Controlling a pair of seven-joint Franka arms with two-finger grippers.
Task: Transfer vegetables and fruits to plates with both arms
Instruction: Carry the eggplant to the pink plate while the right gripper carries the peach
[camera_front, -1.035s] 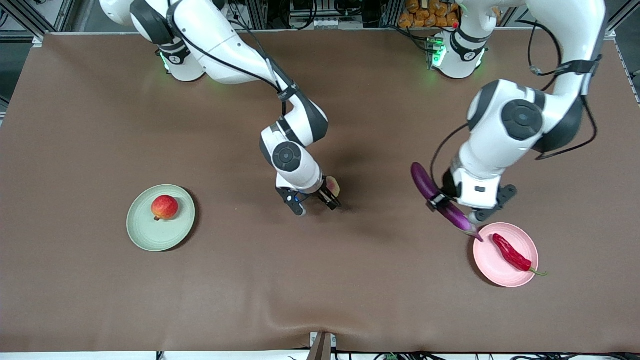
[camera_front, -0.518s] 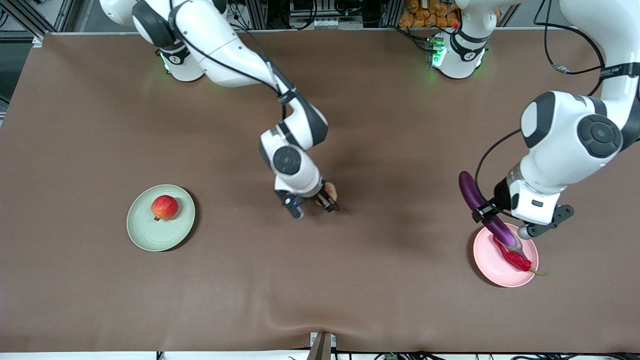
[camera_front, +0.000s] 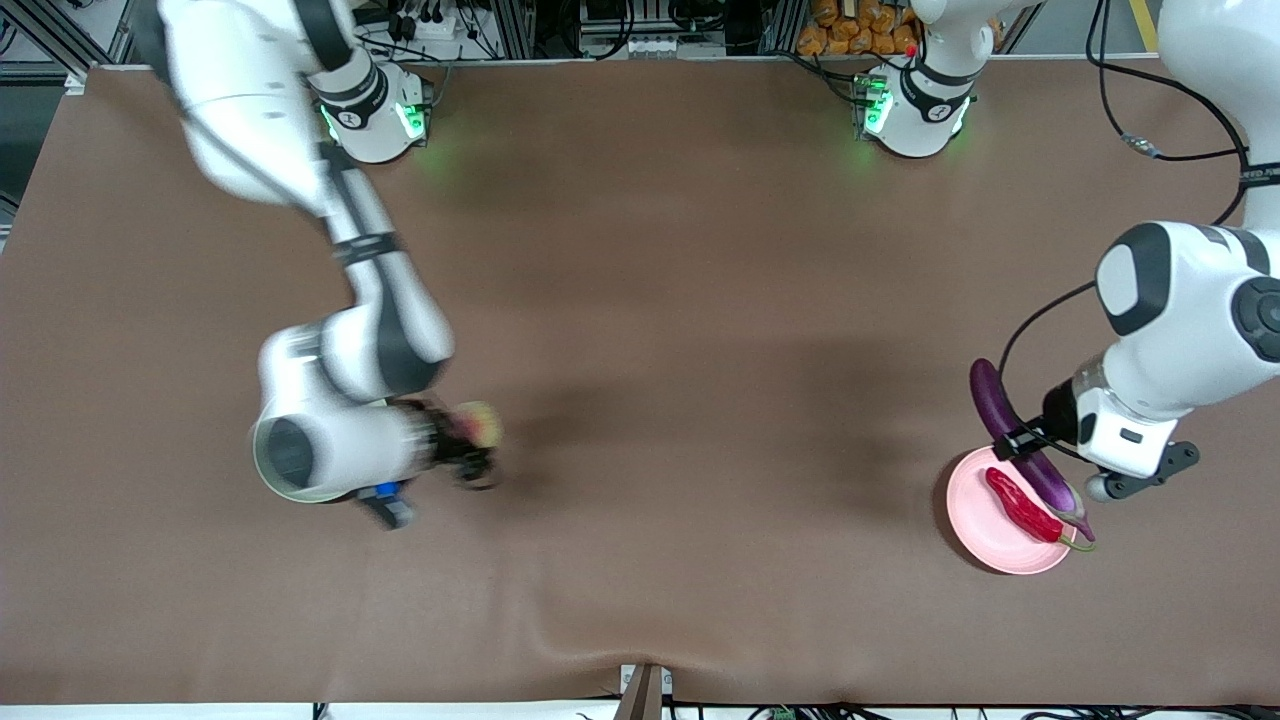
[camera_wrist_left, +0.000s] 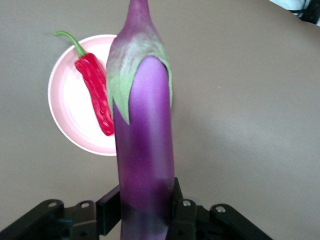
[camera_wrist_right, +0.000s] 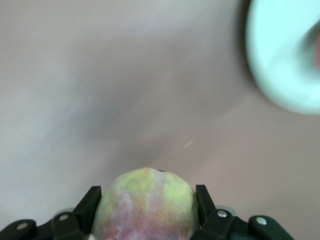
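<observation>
Across a brown-covered table (camera_front: 640, 300), two white Franka arms work at opposite ends, each carrying produce above the surface. At the right arm's end, the right arm (camera_front: 340, 360) is blurred in the front view, its wrist covering most of the pale green plate (camera_front: 262, 470), of which only a thin rim shows there. The right wrist view shows the same plate (camera_wrist_right: 280, 60) as a pale curve off to one side, with a smear of red at the picture's edge that cannot be identified. The right gripper (camera_front: 462, 452) hangs over bare table just beside that plate, its jaws clamped on either side of the peach-like fruit (camera_front: 478, 424), whose pink-and-green skin (camera_wrist_right: 146, 205) fills the gap between the black fingers (camera_wrist_right: 86, 204).

At the left arm's end, the left arm (camera_front: 1180, 330) reaches down over the pale pink plate (camera_front: 975, 520). The left gripper (camera_front: 1020, 442) grips the long purple eggplant (camera_front: 1010, 430) around its middle, jaws pressed tight on both sides. The eggplant (camera_wrist_left: 142, 150) slants downward, its green-capped stem tip low over the plate's rim on the side toward the left arm's end of the table; whether it touches the plate cannot be told. On the pink plate (camera_wrist_left: 70, 120) lies the wrinkled red chili pepper (camera_front: 1022, 505), its thin green stem (camera_wrist_left: 67, 39) curling past the rim. The chili (camera_wrist_left: 97, 92) lies just beside the eggplant's tip.
</observation>
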